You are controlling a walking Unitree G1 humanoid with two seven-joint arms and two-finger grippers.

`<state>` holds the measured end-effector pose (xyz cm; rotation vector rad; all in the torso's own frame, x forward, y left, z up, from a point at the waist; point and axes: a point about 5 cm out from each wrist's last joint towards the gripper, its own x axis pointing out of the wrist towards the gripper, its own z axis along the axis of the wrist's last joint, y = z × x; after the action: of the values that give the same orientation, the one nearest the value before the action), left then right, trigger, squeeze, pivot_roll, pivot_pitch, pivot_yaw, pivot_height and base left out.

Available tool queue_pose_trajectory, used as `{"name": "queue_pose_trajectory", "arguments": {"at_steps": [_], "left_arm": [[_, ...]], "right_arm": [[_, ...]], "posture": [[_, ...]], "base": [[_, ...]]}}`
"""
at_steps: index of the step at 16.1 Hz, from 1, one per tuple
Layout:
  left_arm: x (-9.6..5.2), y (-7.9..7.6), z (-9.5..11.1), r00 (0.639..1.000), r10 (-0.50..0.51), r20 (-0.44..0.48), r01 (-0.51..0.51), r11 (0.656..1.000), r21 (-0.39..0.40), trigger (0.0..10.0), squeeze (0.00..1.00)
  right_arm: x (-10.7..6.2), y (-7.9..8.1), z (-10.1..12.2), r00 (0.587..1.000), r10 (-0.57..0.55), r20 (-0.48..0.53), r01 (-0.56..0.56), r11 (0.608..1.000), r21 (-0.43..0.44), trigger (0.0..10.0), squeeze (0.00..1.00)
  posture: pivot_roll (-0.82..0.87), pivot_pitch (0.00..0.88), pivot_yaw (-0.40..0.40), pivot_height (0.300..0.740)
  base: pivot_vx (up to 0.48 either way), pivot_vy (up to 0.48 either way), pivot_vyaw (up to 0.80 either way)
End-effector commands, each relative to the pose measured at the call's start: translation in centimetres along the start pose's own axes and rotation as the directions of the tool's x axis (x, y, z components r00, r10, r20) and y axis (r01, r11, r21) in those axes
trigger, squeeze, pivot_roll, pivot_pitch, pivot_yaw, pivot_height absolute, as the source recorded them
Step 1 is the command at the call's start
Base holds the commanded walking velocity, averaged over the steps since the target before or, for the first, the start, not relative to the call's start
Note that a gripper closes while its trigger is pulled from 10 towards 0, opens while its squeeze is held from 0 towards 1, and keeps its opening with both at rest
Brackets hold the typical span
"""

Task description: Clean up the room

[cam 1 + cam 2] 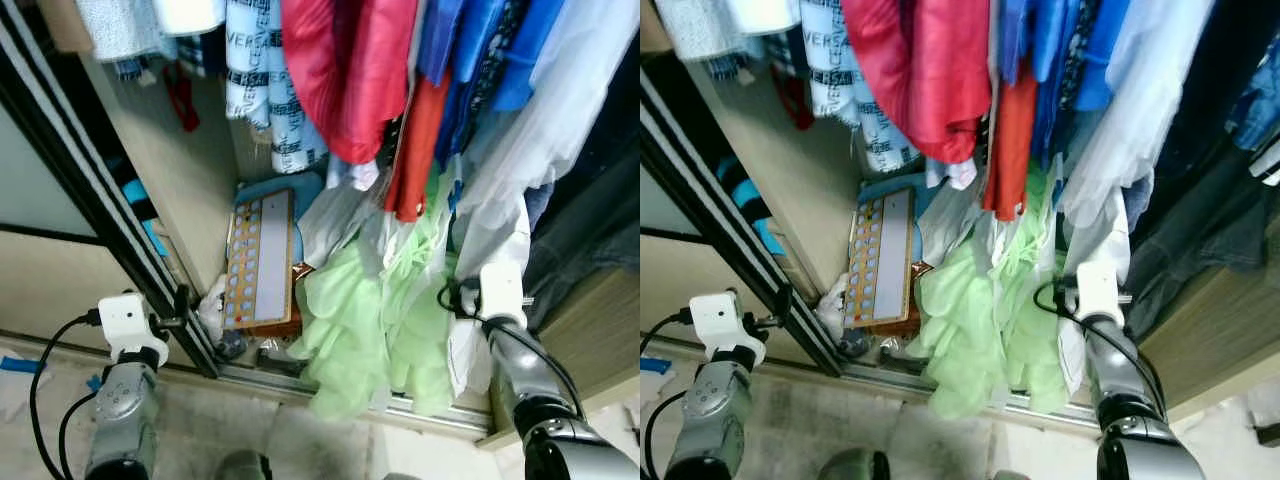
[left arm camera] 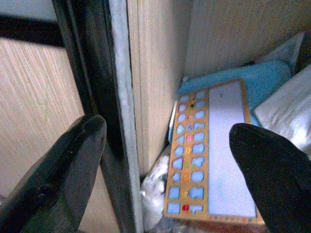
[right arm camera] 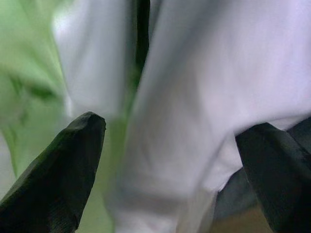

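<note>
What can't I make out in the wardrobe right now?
- Wardrobe floor behind the pale green garment: covered by hanging clothes in the eye views.
- Clothes rail and hangers: cut off by the top edge.
- White garment in the right wrist view: too close and blurred to identify.
- Dark object by the door track: too small.
</note>
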<state>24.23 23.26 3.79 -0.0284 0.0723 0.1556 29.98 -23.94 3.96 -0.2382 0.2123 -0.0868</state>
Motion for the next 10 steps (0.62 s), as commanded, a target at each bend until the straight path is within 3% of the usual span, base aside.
{"name": "queue_pose_trajectory", "arguments": {"at_steps": [1,3,4,7,9,10], "left_arm": [[-0.1,-0.6,2.2,0.996,-0.005,0.084,0.004,1.000,0.014,10.0,0.00],[-0.9,-0.8,3.6,0.991,-0.012,0.137,0.007,0.999,0.037,10.0,0.00],[-2.4,-0.6,3.8,0.991,0.005,0.134,-0.008,1.000,0.019,10.0,0.00],[-4.3,-0.9,3.1,0.995,0.013,0.096,-0.016,0.999,0.036,10.0,0.00],[-4.0,-1.5,4.6,0.990,0.018,0.140,-0.025,0.998,0.050,10.0,0.00],[-3.7,-1.6,4.9,0.989,0.020,0.145,-0.026,0.999,0.044,10.0,0.00]], "right_arm": [[0.0,-0.4,1.8,0.995,0.021,0.095,-0.023,1.000,0.016,10.0,0.00],[-1.1,0.1,3.1,0.982,0.076,0.173,-0.079,0.997,0.009,10.0,0.00],[-3.0,0.9,3.9,0.962,0.139,0.236,-0.137,0.990,-0.024,10.0,0.00],[-6.7,2.3,4.3,0.920,0.261,0.292,-0.242,0.965,-0.100,10.0,0.00],[-8.4,0.6,4.4,0.926,0.228,0.302,-0.195,0.971,-0.136,10.0,0.00],[-8.3,0.3,4.5,0.924,0.226,0.309,-0.189,0.971,-0.144,10.0,0.00]], "posture": [[-0.02,0.000,-0.018,0.740],[-0.01,0.000,-0.018,0.740],[-0.01,0.000,-0.019,0.740],[-0.02,0.000,-0.019,0.740],[-0.04,0.000,-0.025,0.740],[-0.04,0.000,-0.023,0.740]], "base": [[0.000,0.000,0.00],[0.000,0.000,0.00],[0.000,0.000,0.00],[0.000,0.000,0.00],[0.000,0.000,0.00],[0.000,0.000,0.00]]}}
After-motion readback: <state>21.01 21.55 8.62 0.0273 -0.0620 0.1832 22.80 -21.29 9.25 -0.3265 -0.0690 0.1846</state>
